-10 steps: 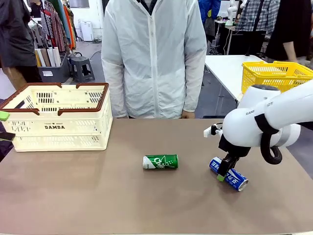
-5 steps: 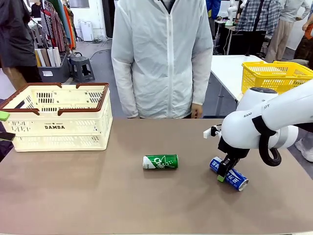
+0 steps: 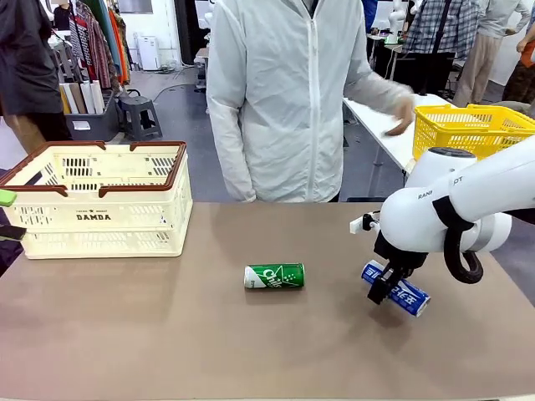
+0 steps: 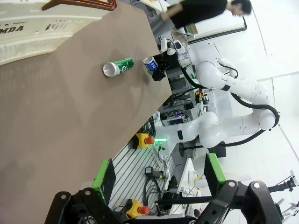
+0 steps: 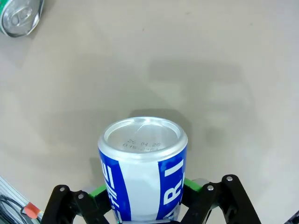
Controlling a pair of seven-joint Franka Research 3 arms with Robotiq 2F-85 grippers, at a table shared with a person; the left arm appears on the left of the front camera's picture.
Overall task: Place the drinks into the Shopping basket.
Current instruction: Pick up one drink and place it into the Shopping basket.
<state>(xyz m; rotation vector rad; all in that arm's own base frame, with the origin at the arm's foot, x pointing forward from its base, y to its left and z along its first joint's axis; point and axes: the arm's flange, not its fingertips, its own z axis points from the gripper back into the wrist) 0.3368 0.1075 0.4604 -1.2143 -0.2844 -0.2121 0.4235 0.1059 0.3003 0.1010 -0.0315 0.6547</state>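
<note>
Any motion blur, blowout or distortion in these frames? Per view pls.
Front view: person's hand smeared by motion; blue can and green can sharp. Left wrist view: frame rolled sideways, far right blown out to white, table evenly lit. Right wrist view: blue can crisp, print on its top legible, soft shadow behind it on the table.

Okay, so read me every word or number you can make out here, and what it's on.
"DAMDA": side of the Shopping basket.
"AR I": partial white lettering on the blue can.
Stamped code on the blue can's silver end: looks like "26 04 28", second line unclear.
Green can logo: too blurred to read.
Print on the right arm: partly hidden, unreadable.
</note>
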